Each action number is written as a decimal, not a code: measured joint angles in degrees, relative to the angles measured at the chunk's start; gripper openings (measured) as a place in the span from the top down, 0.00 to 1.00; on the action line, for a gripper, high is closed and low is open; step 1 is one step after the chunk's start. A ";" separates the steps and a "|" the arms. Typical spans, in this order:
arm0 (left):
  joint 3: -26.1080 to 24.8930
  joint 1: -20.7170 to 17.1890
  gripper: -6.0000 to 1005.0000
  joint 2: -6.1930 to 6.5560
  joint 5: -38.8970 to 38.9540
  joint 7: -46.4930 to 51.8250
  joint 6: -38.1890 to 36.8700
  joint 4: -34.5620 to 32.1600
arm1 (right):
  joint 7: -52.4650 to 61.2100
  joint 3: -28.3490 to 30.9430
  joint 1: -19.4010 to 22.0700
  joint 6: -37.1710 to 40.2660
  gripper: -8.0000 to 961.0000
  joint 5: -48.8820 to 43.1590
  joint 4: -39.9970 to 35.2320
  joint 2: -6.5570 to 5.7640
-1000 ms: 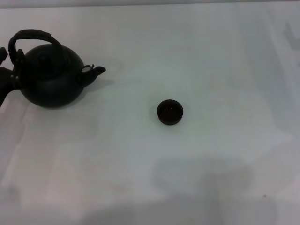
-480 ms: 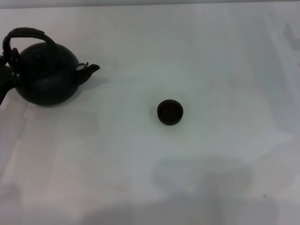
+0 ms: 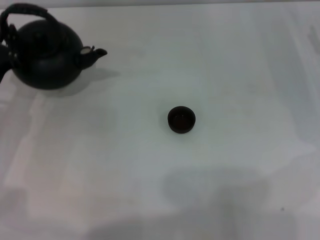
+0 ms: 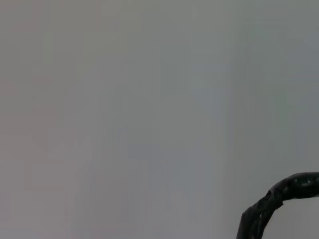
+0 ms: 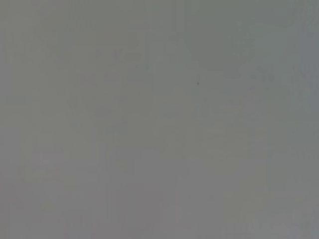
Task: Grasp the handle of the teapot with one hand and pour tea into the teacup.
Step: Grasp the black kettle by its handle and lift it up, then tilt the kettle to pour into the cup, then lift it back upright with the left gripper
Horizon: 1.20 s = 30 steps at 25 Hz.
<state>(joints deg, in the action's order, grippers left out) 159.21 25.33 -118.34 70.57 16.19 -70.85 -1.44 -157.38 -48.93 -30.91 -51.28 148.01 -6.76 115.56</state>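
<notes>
The round black teapot (image 3: 47, 57) is at the far left of the head view, its short spout (image 3: 95, 52) pointing right toward the middle of the table. Its arched handle (image 3: 25, 8) rises over the lid, and a piece of the handle (image 4: 276, 199) also shows in the left wrist view. My left gripper (image 3: 5, 55) shows as a dark shape at the picture's left edge, shut on the handle where it meets the pot. The small dark teacup (image 3: 181, 119) stands upright near the table's centre, well to the right of and nearer than the spout. My right gripper is out of view.
The white table (image 3: 225, 65) stretches to the right and front of the teacup. A soft shadow (image 3: 215, 190) lies on it near the front edge. The right wrist view holds only plain grey surface.
The teapot, held by my left gripper, has moved away from me and slightly left, rising in the head view. The teacup has stayed in place.
</notes>
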 joint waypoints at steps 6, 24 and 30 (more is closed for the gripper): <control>0.60 4.81 0.90 0.28 -3.13 4.22 -1.86 3.66 | -0.08 1.34 0.55 -0.30 0.12 0.00 -0.03 -0.12; 3.90 18.84 0.90 4.19 -25.95 15.94 -1.90 10.53 | 0.31 1.38 1.46 -1.97 0.12 -0.01 -0.08 0.00; 3.88 21.71 0.90 3.61 -32.35 15.80 -1.72 11.85 | 0.32 1.38 1.75 -3.04 0.12 -0.10 0.12 -0.06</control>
<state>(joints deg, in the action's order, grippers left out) 163.09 47.04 -114.73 38.22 31.99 -72.58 10.41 -157.06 -47.55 -29.15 -54.32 147.90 -6.65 115.50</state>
